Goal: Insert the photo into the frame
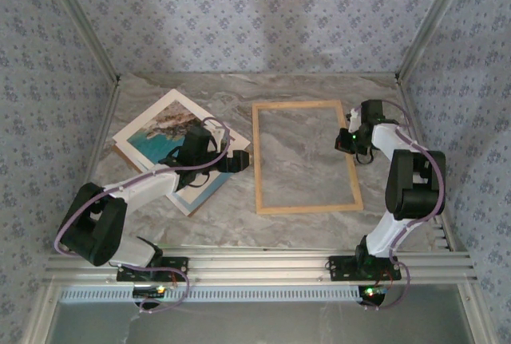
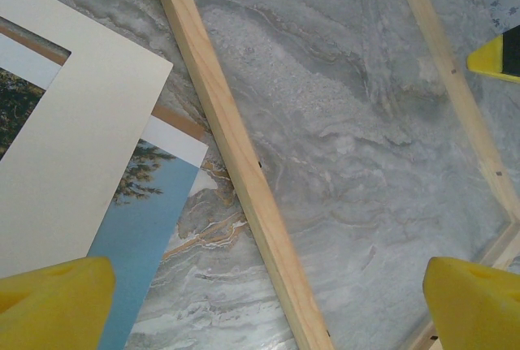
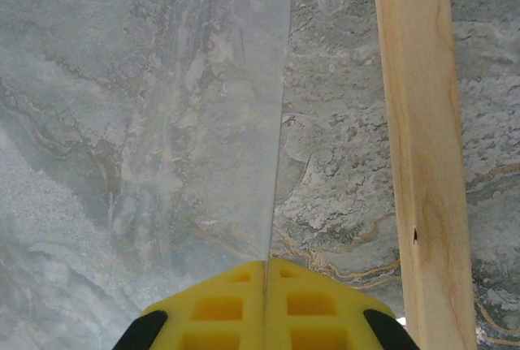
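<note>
The frame (image 1: 304,157) lies flat mid-table (image 1: 239,92), its long sides running away from the arms. The photo (image 1: 160,132) sits to the left of it, turned at an angle, with a brown board (image 1: 121,152) peeking out from under it. The photo's near corner comes close to the frame's left rail but does not touch it.

The left gripper (image 1: 234,160) hovers between the photo and that rail. In the left wrist view its fingers (image 2: 53,301) are spread wide, holding nothing, with the rail (image 2: 236,163) running diagonally between them (the left gripper (image 2: 264,305) hovers to the left of it). Beside the rail are the photo's cream border (image 2: 81,139) and a blue sheet (image 2: 138,228) with trees poking out beneath it. Whether that sheet is part of the same print is hard to tell.

The right gripper (image 1: 345,143) is at the frame's right rail, towards the far end. In the right wrist view its yellow fingers (image 3: 219,305) are pressed together on the thin edge of a clear pane (image 3: 252,82). The right gripper (image 3: 266,285) pinches it along the seam. The pane's edge runs away from the fingers, apart from the wooden rail (image 3: 418,163) to its right.
</note>
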